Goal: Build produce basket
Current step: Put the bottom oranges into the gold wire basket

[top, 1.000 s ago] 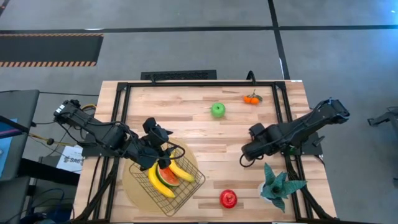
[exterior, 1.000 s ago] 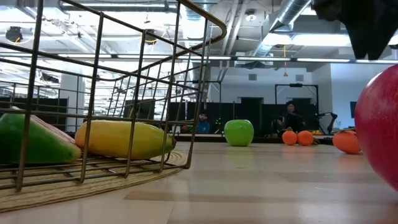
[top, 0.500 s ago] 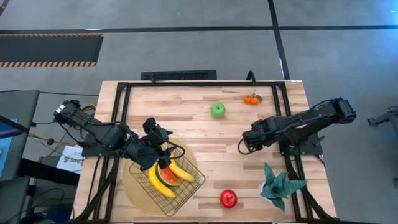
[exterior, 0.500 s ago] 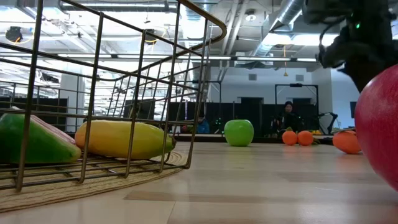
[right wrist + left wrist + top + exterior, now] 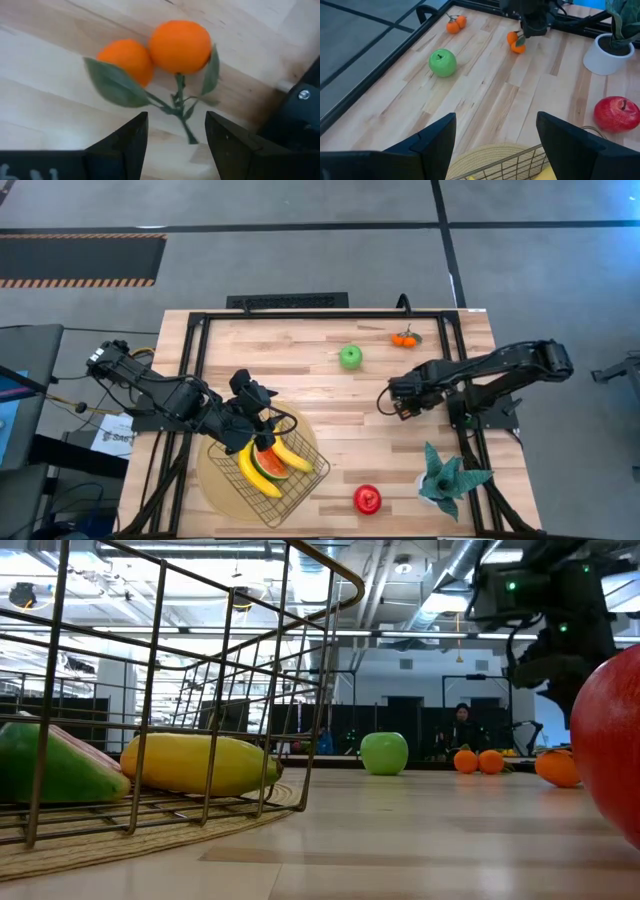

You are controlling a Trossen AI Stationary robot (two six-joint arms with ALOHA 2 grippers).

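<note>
Right gripper has swung up-table over last second, away from teal plant; fingers wide, empty, now poised over leafy orange pair lying on table mid-right. Judgement: next pick lined up, descent and closing remain.

Left gripper unchanged at basket near left, fingers wide. Basket holds two bananas and wedge slice. Green apple, second orange pair, red fruit still outside.

Yellow bananas and a red-orange wedge with a green rind lie in the dark wire basket on a tan mat. The apple is green, the round fruit shiny red, the green-leaved oranges bright orange, the plant teal, the table pale wood.
</note>
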